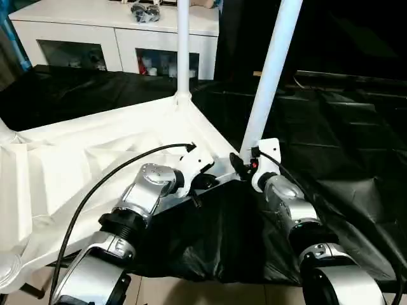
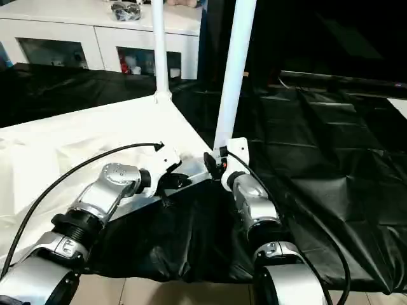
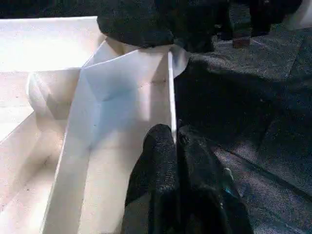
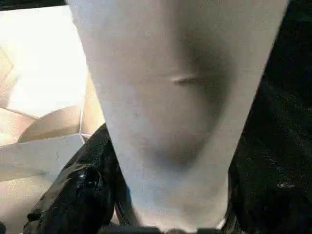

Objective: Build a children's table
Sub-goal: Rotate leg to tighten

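Biggest risk, as a judgement: the tube leg [image 1: 270, 70] held by the right gripper [image 1: 245, 164] leaned off vertical, tilted toward the robot's right at its top. If pushed down at that angle it could bind at the corner socket, or pop out and fall onto the black sheet [image 1: 331, 127]. A second risk: the upturned tabletop [image 1: 82, 159] overhung the near edge of the support, so a hard push on that corner could tip or slide it. The left gripper's pinch on the thin rim was the only visible brace; a slip there would free the top.

Right arm: silver forearm reached forward from the lower right, wrist level, fingers set apart around the base of the tilted leg. In the right wrist view the leg [image 4: 175, 97] stood right between them; I read this as a grip on the leg, though actual contact was hard to confirm.

Left arm: forearm came in from the lower left, wrist bent inward toward the same corner. The left gripper [image 3: 176, 139] had its fingers together, clamped on the tabletop's thin side rim [image 3: 171, 87].

The table lay upside down, ribbed underside up, on the black sheet. Another leg [image 1: 183, 47] stood upright in the far corner socket. A white cabinet [image 1: 114, 38] stood behind.
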Controlling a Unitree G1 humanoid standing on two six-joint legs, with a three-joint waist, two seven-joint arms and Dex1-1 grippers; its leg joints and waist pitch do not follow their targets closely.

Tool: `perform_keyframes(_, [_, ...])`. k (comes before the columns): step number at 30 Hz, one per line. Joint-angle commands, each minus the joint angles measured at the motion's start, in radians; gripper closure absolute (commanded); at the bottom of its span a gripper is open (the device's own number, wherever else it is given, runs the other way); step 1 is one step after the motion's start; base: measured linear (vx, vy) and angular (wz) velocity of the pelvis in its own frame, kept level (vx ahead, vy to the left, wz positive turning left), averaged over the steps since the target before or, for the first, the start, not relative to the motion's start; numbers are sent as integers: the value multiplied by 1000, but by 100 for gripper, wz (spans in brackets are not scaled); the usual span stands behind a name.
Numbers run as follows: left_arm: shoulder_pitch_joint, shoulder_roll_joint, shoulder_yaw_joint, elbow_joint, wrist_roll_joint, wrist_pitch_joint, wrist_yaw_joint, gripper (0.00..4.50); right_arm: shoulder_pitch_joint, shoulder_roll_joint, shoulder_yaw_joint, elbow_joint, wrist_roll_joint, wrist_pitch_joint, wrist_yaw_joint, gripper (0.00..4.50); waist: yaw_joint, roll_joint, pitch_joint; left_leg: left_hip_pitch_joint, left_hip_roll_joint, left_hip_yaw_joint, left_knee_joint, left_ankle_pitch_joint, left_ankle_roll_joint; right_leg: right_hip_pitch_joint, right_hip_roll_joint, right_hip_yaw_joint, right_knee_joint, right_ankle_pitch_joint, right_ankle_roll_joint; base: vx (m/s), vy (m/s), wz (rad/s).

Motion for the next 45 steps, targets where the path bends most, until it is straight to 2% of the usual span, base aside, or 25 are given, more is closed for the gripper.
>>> perform_keyframes(1, [17,-59,-51,-7,-24,-32,-12,450,3,64,86,30,-19,8,94,101,-2,4,-31,-14,26,-5,-69,-274,33,31,-77,58,-93,-376,-124,0,0,0])
perform_keyframes(3, [27,-42,-41,-20,-31,-43,-33,450,8,37,96,24,-18,-14,131,89,-2,4,-31,-15,27,-6,-70,-276,37,32,-79,58,-95,-393,-120,0,0,0])
perform_keyframes(5, [39,-22,-32,-38,-45,-48,-67,450,14,4,109,14,-29,-33,173,65,-2,3,-32,-16,27,-5,-68,-260,44,33,-78,58,-92,-369,-126,0,0,0])
perform_keyframes(9, [65,23,-26,-78,-75,-66,-145,450,29,-53,112,-15,-19,-49,290,51,-1,1,-38,-23,28,-1,-62,-194,67,42,-77,60,-76,-248,-164,0,0,0])
perform_keyframes(10, [76,49,-21,-98,-93,-81,-192,450,38,-86,126,-27,-25,-63,348,51,-2,-7,-38,-25,26,2,-59,-165,79,43,-76,60,-73,-216,-176,0,0,0])
perform_keyframes(11, [81,61,-19,-107,-102,-88,-214,450,41,-101,134,-31,-33,-74,372,51,2,-3,-41,-27,25,3,-54,-125,98,45,-75,60,-67,-172,-185,0,0,0])
perform_keyframes(12, [83,64,-18,-109,-104,-90,-219,450,42,-105,136,-32,-35,-78,378,51,5,-1,-43,-27,26,3,-52,-110,101,45,-77,61,-61,-144,-192,0,0,0])
perform_keyframes(14, [95,108,-18,-135,-122,-98,-291,450,56,-138,132,-57,-9,-70,499,51,1,-8,-45,-33,24,5,-48,-80,118,45,-70,59,-52,-77,-207,0,0,0])
perform_keyframes(15, [95,109,-18,-135,-122,-98,-292,450,56,-139,132,-57,-9,-70,500,51,1,-6,-44,-34,25,4,-48,-81,124,45,-70,58,-50,-71,-213,0,0,0])
perform_keyframes(16, [98,131,-16,-143,-126,-97,-318,450,65,-153,132,-80,13,-57,566,76,0,-2,-40,-32,27,4,-50,-96,127,42,-71,57,-55,-90,-217,0,0,0])
perform_keyframes(18, [100,149,-14,-146,-124,-102,-334,450,73,-166,140,-99,37,-42,622,83,3,0,-38,-29,31,4,-51,-123,118,43,-71,57,-58,-132,-214,0,0,0])
perform_keyframes(20, [102,169,-12,-150,-129,-103,-354,450,85,-180,146,-125,62,-20,689,114,4,1,-37,-28,32,6,-52,-134,108,41,-71,56,-60,-150,-211,0,0,0])
perform_keyframes(23, [102,190,-12,-155,-134,-104,-375,450,95,-192,152,-142,78,-6,750,128,8,1,-38,-29,34,5,-51,-134,98,42,-72,56,-57,-154,-209,0,0,0])
perform_keyframes(24, [103,199,-13,-157,-136,-106,-386,450,98,-197,159,-147,79,0,769,149,9,1,-38,-29,32,6,-50,-129,98,43,-71,56,-57,-146,-211,0,0,0])
perform_keyframes(29, [107,230,-14,-157,-142,-120,-422,450,114,-207,177,-168,77,18,832,177,13,0,-39,-30,32,6,-48,-104,99,44,-71,56,-51,-106,-220,0,0,0])
perform_keyframes(34, [112,238,-12,-152,-144,-121,-429,450,127,-201,183,-182,86,35,840,186,15,0,-38,-28,33,6,-49,-118,88,43,-73,57,-53,-130,-219,0,0,0])
perform_keyframes(39, [120,216,-12,-154,-145,-94,-395,450,140,-162,166,-174,86,59,756,187,14,-3,-36,-29,31,4,-51,-128,74,42,-74,58,-56,-170,-204,0,0,0])
perform_keyframes(43, [101,160,-26,-127,-114,-41,-299,450,138,-87,128,-129,52,42,525,188,4,-5,-31,-26,28,-1,-57,-173,43,38,-79,60,-70,-295,-166,0,0,0])
perform_keyframes(45, [83,115,-35,-100,-92,-16,-235,450,126,-45,114,-95,39,44,402,188,-1,-3,-26,-20,27,-3,-61,-207,25,31,-77,60,-80,-374,-143,0,0,0])
